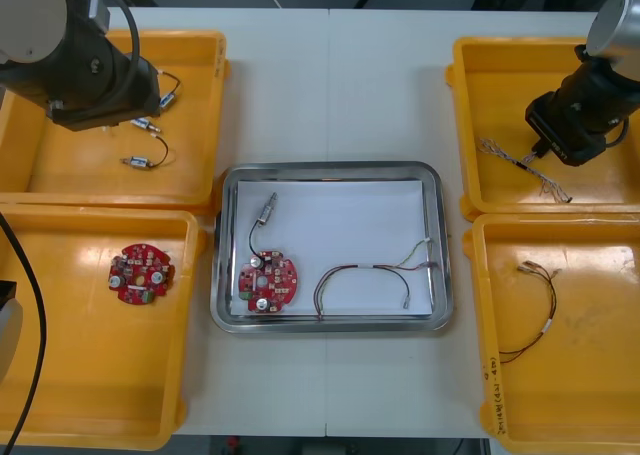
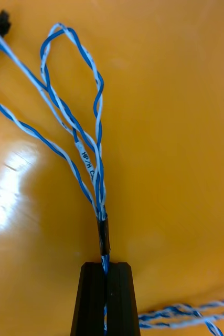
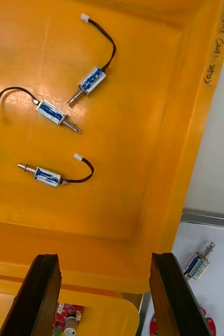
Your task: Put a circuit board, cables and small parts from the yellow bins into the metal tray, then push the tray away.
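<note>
- Left of the shiny rectangular metal tray (image 1: 330, 167), my left claw (image 3: 104, 260) hangs open over three small metal parts (image 3: 51, 112); one round red circuit board (image 1: 141, 273) lies there too.
- In the tray: one more red board (image 1: 268, 282), one metal part (image 1: 268, 208), one red and yellow cable (image 1: 375, 275).
- Right of the tray, my right claw (image 2: 105, 265) is clamped on one twisted blue and white cable (image 2: 85, 157). I should lift it straight up so its loops clear the bin.

Metal tray (image 1: 330, 167) holds a red circuit board (image 1: 268, 282), a small metal part (image 1: 267, 210), a red-yellow cable (image 1: 370, 270); right claw (image 2: 105, 273) pinches a blue-white cable (image 2: 85, 157).
</note>
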### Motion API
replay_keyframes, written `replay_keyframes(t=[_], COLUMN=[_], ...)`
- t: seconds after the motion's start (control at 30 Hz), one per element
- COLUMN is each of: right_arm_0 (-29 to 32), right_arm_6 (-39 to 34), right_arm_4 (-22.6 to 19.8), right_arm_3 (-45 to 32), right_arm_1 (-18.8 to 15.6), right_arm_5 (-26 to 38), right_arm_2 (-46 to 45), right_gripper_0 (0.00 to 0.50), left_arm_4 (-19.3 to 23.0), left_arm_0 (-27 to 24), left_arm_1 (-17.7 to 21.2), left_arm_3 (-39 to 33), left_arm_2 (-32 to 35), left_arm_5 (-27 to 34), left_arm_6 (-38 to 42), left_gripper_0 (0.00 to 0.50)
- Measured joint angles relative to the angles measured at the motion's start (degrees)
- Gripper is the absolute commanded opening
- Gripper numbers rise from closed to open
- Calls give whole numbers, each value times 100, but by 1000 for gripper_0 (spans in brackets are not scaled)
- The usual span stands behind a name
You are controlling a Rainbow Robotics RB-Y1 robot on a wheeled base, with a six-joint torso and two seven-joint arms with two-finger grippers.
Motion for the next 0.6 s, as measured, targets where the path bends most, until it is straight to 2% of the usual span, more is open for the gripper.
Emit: replay_keyframes(t=[0.27,0.6], right_arm_0=[1,1], right_arm_6=[0,2], right_arm_4=[123,141], right_arm_3=[-808,-1770], right_arm_1=[-40,-170], right_arm_5=[1083,2203], right_arm_2=[0,0], right_gripper_0=[0,0], left_arm_4=[-12,-84], left_arm_0=[-40,-380], left_arm_1=[44,45], left_arm_3=[569,1564], left_arm_2=[35,35], left_arm_5=[0,0], left_arm_6=[0,0], left_gripper_0=[500,500])
